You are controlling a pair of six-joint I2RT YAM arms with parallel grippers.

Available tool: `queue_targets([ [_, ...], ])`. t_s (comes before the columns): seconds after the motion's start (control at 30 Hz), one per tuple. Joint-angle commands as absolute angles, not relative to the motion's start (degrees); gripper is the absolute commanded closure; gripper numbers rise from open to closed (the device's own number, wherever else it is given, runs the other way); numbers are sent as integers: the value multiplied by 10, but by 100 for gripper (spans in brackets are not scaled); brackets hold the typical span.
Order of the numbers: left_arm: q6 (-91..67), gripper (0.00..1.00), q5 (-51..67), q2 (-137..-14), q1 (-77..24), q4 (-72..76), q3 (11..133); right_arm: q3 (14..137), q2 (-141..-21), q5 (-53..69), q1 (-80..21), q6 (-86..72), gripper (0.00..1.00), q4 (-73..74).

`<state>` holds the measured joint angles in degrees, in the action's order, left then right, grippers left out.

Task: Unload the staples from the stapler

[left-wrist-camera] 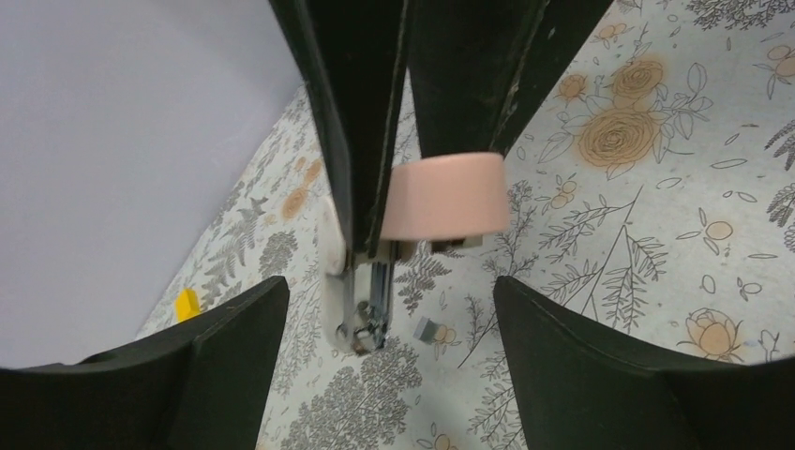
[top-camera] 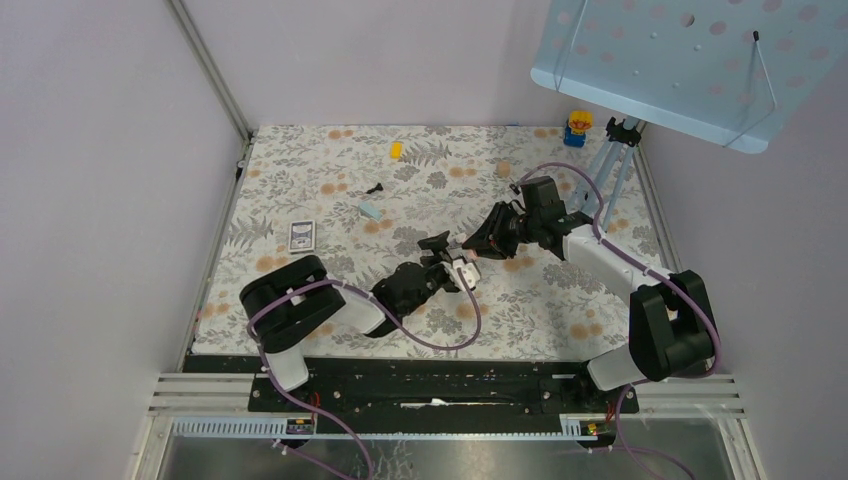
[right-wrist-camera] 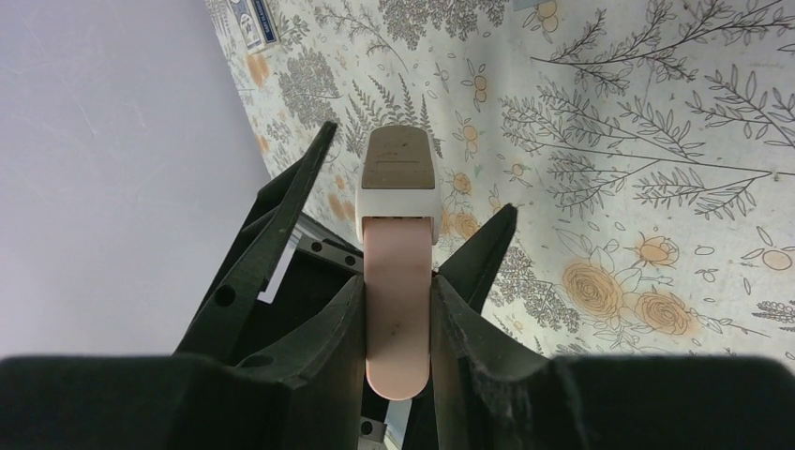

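My right gripper [right-wrist-camera: 397, 292] is clamped on the pink stapler [right-wrist-camera: 398, 173], held over the middle of the floral table [right-wrist-camera: 656, 141]; my left gripper [left-wrist-camera: 387, 294] is spread wide around its far end, where the metal staple tray [left-wrist-camera: 366, 319] sticks out

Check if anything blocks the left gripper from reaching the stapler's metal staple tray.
Nothing visible does. The left gripper is open, and its wrist view shows the staple tray bare in the gap ahead of its fingers. The right gripper clamps the stapler on its pink body, not on the tray.
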<state>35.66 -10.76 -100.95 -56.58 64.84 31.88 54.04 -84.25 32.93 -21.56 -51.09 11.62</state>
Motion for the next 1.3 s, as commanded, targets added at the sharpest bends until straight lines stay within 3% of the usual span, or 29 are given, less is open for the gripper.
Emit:
queue_targets([
  [0.0,373,20,-101,-1029,-568,647,351,537,-818,360,-212,-511,100,113],
  [0.13,379,36,-105,-1038,-568,640,359,535,-816,367,-212,-510,100,114],
  [0.53,384,58,-120,-1051,-568,644,365,533,-814,404,-212,-514,100,101],
  [0.83,357,99,-125,-1030,-568,640,351,544,-802,403,-210,-515,100,101],
  [0.9,352,100,-125,-1021,-568,633,346,555,-800,401,-209,-513,94,104],
  [1.03,340,100,-123,-1002,-568,624,331,576,-795,385,-207,-505,64,116],
  [1.27,288,100,-100,-938,-570,570,293,641,-781,358,-188,-474,37,160],
])
